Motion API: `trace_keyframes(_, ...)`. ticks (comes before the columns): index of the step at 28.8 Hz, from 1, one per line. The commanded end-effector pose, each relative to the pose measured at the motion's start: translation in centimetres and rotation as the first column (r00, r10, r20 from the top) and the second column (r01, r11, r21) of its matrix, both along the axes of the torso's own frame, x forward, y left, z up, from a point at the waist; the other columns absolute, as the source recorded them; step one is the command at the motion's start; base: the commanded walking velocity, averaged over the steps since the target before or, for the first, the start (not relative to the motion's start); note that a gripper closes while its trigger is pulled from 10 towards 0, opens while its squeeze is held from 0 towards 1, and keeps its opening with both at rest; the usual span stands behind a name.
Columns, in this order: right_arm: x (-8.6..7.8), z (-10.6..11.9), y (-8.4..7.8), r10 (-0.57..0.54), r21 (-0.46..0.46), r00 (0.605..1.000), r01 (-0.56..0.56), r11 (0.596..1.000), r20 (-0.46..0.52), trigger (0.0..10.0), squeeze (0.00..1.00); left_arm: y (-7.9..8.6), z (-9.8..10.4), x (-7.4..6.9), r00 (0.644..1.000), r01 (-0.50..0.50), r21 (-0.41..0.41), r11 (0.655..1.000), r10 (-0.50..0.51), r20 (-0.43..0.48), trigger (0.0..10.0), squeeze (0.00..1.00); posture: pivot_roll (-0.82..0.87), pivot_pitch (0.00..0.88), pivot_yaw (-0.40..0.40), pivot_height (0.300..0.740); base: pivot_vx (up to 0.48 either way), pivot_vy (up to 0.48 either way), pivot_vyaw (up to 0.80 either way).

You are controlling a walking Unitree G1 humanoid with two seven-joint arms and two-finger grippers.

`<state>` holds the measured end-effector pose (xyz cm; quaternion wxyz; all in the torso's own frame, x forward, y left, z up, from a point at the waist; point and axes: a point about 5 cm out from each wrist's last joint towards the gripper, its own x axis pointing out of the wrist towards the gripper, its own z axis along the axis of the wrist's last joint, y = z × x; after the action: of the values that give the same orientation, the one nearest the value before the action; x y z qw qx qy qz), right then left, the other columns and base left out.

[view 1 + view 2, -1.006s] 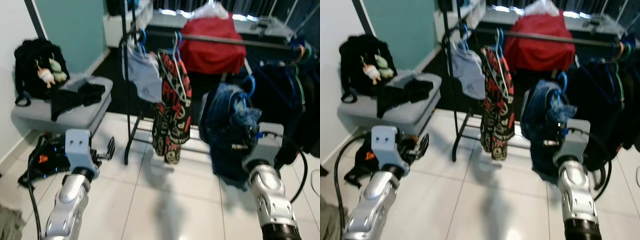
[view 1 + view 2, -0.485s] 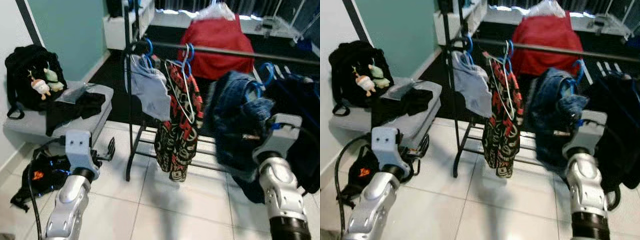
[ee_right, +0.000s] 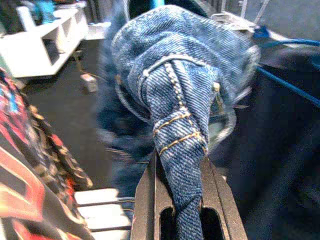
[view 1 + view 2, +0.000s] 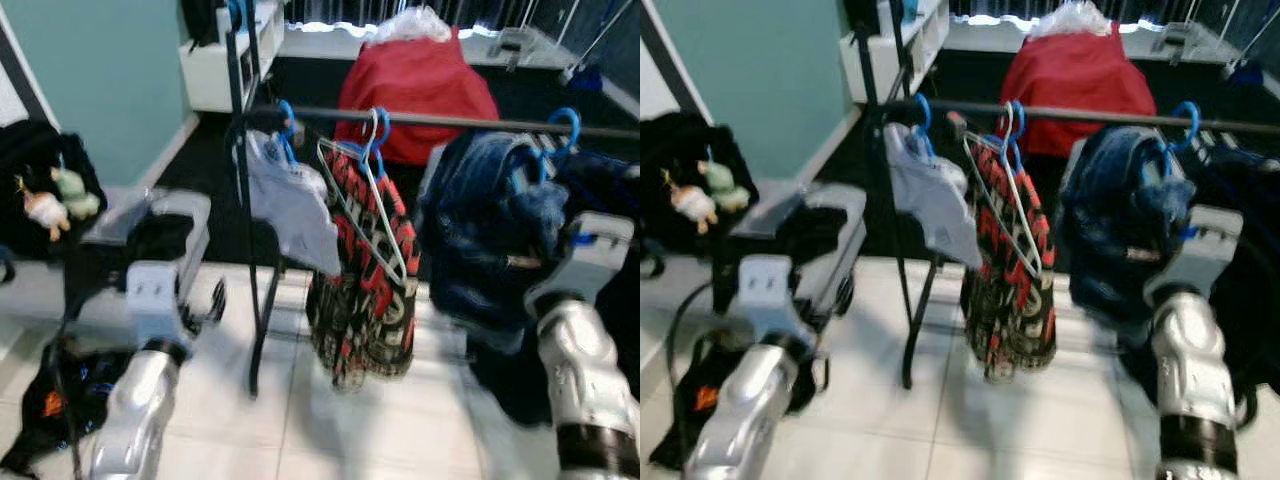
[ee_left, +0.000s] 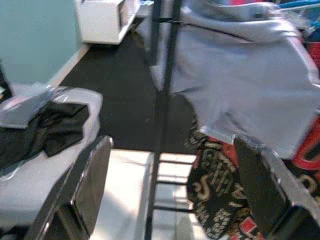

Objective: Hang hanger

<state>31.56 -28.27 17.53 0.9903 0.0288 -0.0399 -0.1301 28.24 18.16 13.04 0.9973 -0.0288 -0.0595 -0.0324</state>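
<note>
A black metal clothes rail (image 4: 450, 120) runs across the room, and everything here is placed against it. The blue plastic hanger (image 4: 566, 122) carrying a bunched blue denim garment (image 4: 490, 235) has its hook at the rail's right part, level with the bar; blur hides whether it rests on it. The right gripper (image 3: 187, 210), just below and in front of the rail, has its two black fingers clamped on a fold of that denim.

Further left along the rail hang a red and black patterned garment (image 4: 370, 270) with a bare wire hanger (image 4: 362, 205) in front of it, then a pale grey T-shirt (image 4: 290, 205) on another blue hanger beside the rail's black upright post (image 4: 250, 230). Dark clothing (image 4: 610, 190) crowds the rail's far right end, right beside the denim. Behind the rail sits a red bundle (image 4: 415, 85) with white cloth on top.

Left of the rail, a grey padded bench (image 4: 175, 215) holds crumpled black clothes (image 5: 45, 130) and a black backpack (image 4: 35, 190) with small plush toys. The left gripper (image 5: 175, 200) hangs low near the post, its fingers spread wide apart and holding nothing.

Compared with a second ago, the denim and its hook sit higher, up at the bar instead of below it, and the view has shifted closer to the rail.
</note>
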Motion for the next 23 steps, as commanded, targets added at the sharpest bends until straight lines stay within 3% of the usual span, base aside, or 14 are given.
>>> trace_keyframes(1, 0.4, 1.0, 0.8, 0.044, 0.004, 0.998, -0.044, 0.999, 0.033, 10.0, 0.0, 0.6, -0.4, -0.3, 1.0, -0.017, 0.011, 1.0, 0.017, -0.025, 10.0, 0.0, 0.0, 0.084, -0.051, 0.74, 0.48, 0.0, 0.0)
trace_keyframes(15, 1.3, 0.0, 3.7, 0.221, 0.016, 0.972, -0.22, 0.975, -0.087, 10.0, 0.0, 0.6, -0.5, -0.4, 0.999, -0.037, 0.004, 0.999, 0.037, -0.033, 10.0, 0.0, 0.0, 0.093, -0.049, 0.74, 0.049, 0.0, 0.0)
trace_keyframes(23, 1.4, -0.6, 6.8, 0.383, 0.027, 0.914, -0.383, 0.923, -0.135, 10.0, 0.0, 0.7, -0.4, -0.6, 0.999, -0.045, 0.001, 0.999, 0.045, -0.028, 10.0, 0.0, 0.0, 0.101, -0.053, 0.74, 0.0, 0.0, 0.0)
